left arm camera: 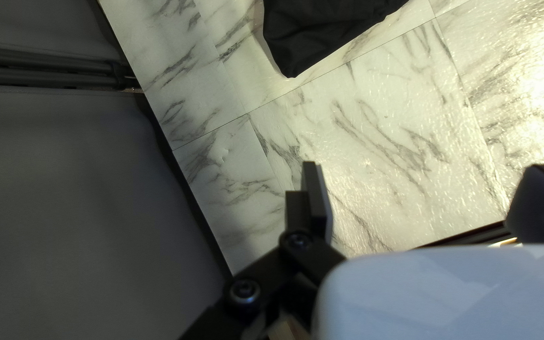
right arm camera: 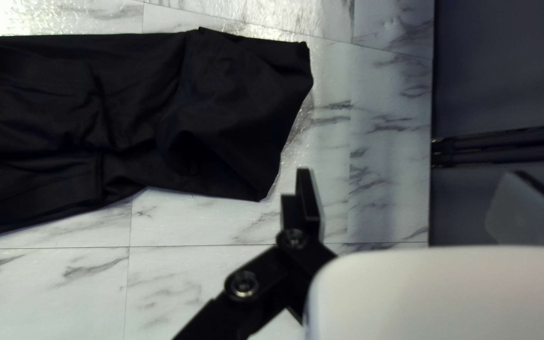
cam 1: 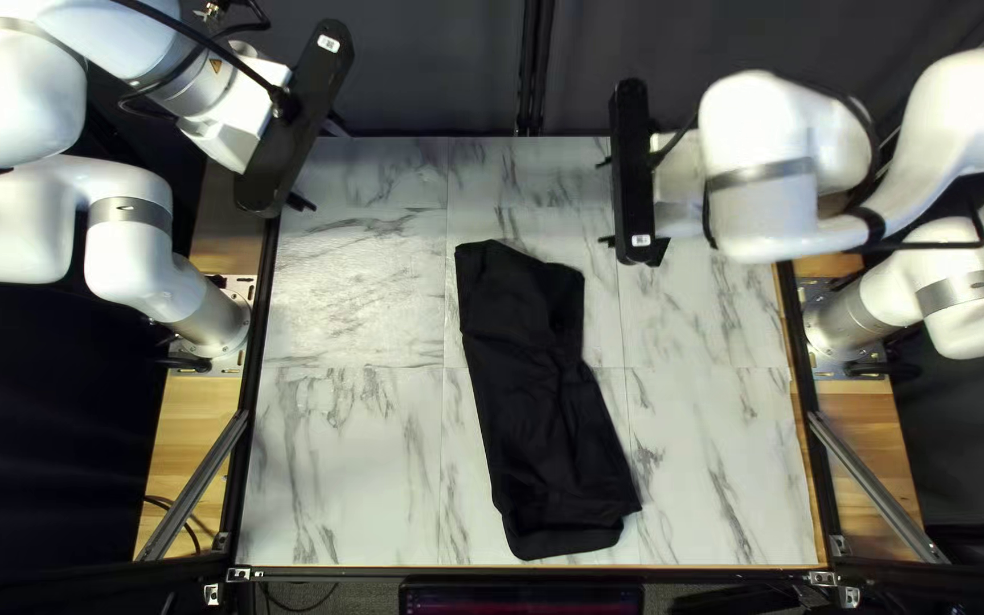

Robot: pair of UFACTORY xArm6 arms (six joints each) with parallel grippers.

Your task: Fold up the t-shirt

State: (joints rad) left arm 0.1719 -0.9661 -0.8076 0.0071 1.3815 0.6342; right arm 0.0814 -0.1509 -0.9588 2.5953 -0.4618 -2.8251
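Observation:
A black t-shirt [cam 1: 538, 399] lies as a long narrow folded strip, slightly slanted, from mid-table toward the near edge. Creases and a small hollow opening mark its far end. My left gripper [cam 1: 317, 165] is raised over the table's far left corner, away from the cloth. My right gripper [cam 1: 605, 202] hangs to the right of the shirt's far end. In the left wrist view the left gripper [left arm camera: 424, 167] is open, one corner of the shirt [left arm camera: 322, 31] ahead of it. The right gripper [right arm camera: 413, 176] stands open and empty, the shirt [right arm camera: 221, 113] beside one finger without contact.
Marble-patterned table [cam 1: 344, 456] surface shows on both sides of the shirt. A dark curtain [cam 1: 435, 68] hangs behind the far edge. Black rails run along the table's sides, and a dark screen [cam 1: 521, 598] stands past the near edge.

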